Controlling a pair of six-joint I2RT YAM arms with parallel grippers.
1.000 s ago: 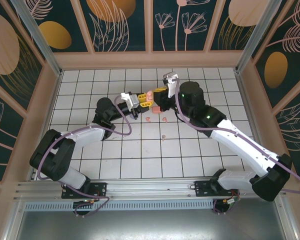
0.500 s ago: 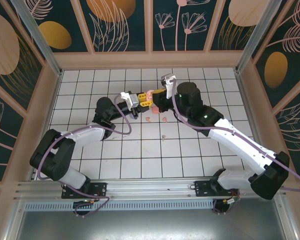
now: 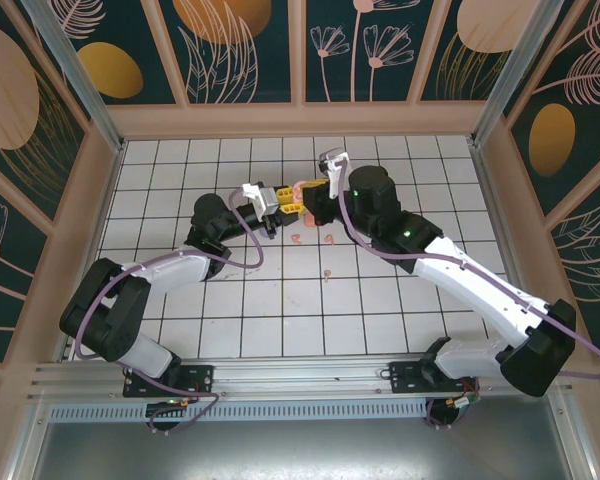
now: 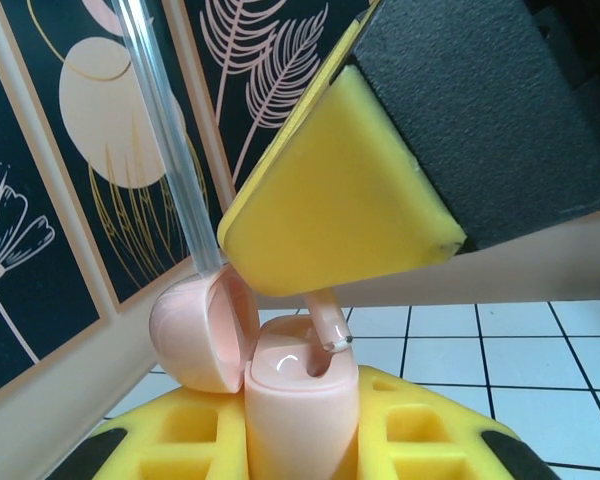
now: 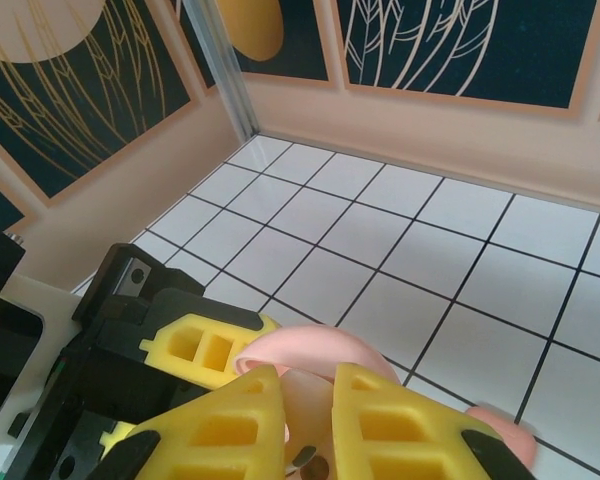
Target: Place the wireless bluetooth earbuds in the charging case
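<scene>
Looking down from above, the two arms meet over the far middle of the white tiled floor [image 3: 180, 330]. The left gripper [image 3: 282, 199] and the right gripper [image 3: 311, 193] are almost tip to tip. The small salmon-pink glossy plastic charging case [image 3: 298, 189] sits between them. A few loose salmon-pink earbuds [image 3: 328, 239] lie on the tiles just nearer the bases.

From the left wrist, the left claw's matte yellow, grid-moulded fingers [image 4: 420, 430] are clamped on the case body, which stands upright. The case is a smooth rounded capsule that catches the light. Its domed hinged lid [image 4: 205, 330] is swung open to the left. From above comes the right claw's flat yellow wedge pad [image 4: 330, 200], backed by grainy black. It pinches a salmon-pink stemmed earbud [image 4: 327, 325]. The slim stem is tilted, and its pale tip is at the mouth of a socket. I cannot tell whether it has entered yet.

I would say the right arm should first bring the stem in line with the socket, then press straight down gently. It should let go only once the bud is seated. The left arm should hold the case firm, since the plastic looks slippery, and the right pad should stay clear of the open lid.

From the right wrist, the two yellow fingers [image 5: 230, 430] are closed on the pink bud. The lid's dome curves just beyond, with the left claw's yellow finger and black body to the left.
</scene>
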